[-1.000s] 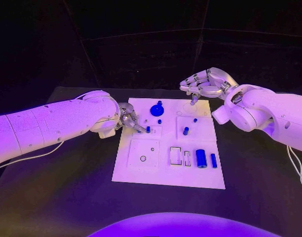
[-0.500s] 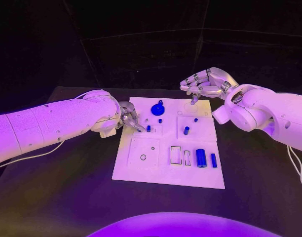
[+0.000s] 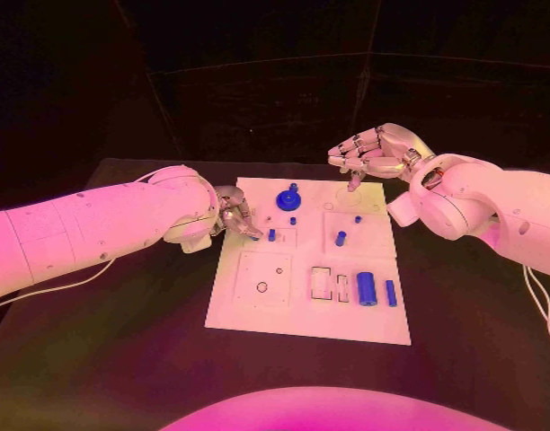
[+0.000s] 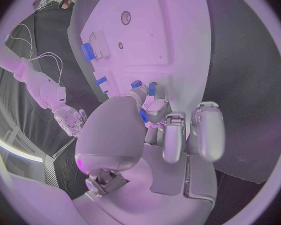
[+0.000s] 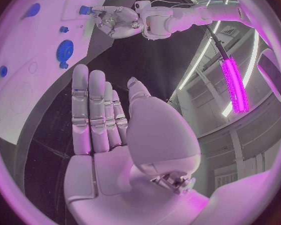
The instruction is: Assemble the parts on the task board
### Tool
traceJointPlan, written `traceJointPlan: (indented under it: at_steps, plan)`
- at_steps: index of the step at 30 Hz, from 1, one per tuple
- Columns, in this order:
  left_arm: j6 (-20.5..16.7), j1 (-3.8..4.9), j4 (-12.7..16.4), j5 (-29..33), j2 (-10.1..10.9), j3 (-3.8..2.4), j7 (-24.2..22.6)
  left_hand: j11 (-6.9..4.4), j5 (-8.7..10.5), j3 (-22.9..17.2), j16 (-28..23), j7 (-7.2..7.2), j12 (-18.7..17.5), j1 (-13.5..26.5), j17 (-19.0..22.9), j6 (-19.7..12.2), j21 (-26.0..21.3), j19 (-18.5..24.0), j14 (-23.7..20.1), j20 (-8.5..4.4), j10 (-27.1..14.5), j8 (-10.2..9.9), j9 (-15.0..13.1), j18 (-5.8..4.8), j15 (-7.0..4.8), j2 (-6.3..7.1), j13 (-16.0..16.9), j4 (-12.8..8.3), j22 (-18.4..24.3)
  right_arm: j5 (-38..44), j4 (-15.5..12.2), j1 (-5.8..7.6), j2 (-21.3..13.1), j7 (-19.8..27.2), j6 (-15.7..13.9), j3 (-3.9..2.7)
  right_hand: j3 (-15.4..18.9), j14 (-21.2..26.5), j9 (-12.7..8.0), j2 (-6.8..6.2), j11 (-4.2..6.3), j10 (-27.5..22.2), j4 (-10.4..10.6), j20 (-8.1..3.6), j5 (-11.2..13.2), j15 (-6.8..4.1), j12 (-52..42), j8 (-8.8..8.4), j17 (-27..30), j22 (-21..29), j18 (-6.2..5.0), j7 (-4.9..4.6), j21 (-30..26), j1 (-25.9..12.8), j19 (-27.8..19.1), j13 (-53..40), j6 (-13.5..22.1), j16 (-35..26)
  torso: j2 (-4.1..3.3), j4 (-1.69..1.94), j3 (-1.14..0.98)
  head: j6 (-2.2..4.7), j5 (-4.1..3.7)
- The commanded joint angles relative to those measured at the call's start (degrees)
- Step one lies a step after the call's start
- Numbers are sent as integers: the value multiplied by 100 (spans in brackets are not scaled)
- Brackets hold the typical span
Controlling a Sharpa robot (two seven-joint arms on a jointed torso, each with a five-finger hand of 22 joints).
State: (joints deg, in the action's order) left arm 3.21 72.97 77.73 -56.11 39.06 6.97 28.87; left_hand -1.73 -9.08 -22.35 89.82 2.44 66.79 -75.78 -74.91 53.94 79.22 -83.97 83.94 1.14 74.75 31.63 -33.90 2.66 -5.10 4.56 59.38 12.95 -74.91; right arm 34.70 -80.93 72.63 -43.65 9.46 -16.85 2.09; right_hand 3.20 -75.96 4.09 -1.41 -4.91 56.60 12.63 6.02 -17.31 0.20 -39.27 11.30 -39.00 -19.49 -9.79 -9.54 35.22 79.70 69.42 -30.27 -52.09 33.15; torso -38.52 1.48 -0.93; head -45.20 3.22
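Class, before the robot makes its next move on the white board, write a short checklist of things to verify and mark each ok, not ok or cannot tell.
1. Left hand holds a small blue peg at the board: ok.
2. Peg seated in its hole: cannot tell.
3. Right hand holds nothing, fingers apart: ok.
4. Right hand hovers off the board's far edge: ok.
5. Blue cylinder lies untouched near the board's front: ok.

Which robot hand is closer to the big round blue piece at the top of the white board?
The left robot hand, just. It sits at the board's left edge beside the round blue piece. The right robot hand hovers farther off, above the task board's far right corner.
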Motion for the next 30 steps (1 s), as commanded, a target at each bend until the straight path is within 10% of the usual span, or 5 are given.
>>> traceJointPlan:
  at_steps: [1, 16, 30]
  plan:
    - [-1, 13, 54, 83, 33, -5, -85, 11, 4, -746, 18, 6, -13, 97, -1509, -21, -40, -150, 606, 22, 45, 32, -25, 30, 20, 20, -7, -663, -429, 5, -7, 9, 1, 30, 35, -3, 19, -12, 6, 19, 13, -40, 4, 12, -25, 12, -30, 30, -9, 7, -70, 0, -32, 51, 32, 4, 36, -20, -1, -1, -1, 4, 4]
    - [307, 181, 182, 568, 227, -15, -65, 17, 2, -1005, 18, 18, -79, 191, -1509, -50, -109, -123, 606, 24, 7, 69, -54, 46, 25, 67, -91, -792, -374, 5, 9, 9, 20, 34, 59, -3, 19, -12, 6, 19, 13, -40, 4, 12, -25, 12, -30, 30, -9, 7, -70, 0, -32, 51, 32, 4, 36, -20, 2, -3, -2, 19, 9]
    - [1876, 507, -603, 1126, -217, -15, 88, 43, 163, -1039, 18, 41, -146, 282, -1509, -104, -163, -93, 606, 46, -39, 81, -73, 55, 52, 8, -180, -815, -337, 5, 29, 9, 46, 27, 60, -3, 19, -12, 6, 19, 13, -40, 4, 12, -25, 12, -30, 30, -9, 7, -70, 0, -32, 51, 32, 4, 36, -20, -4, -7, -7, 22, 1]
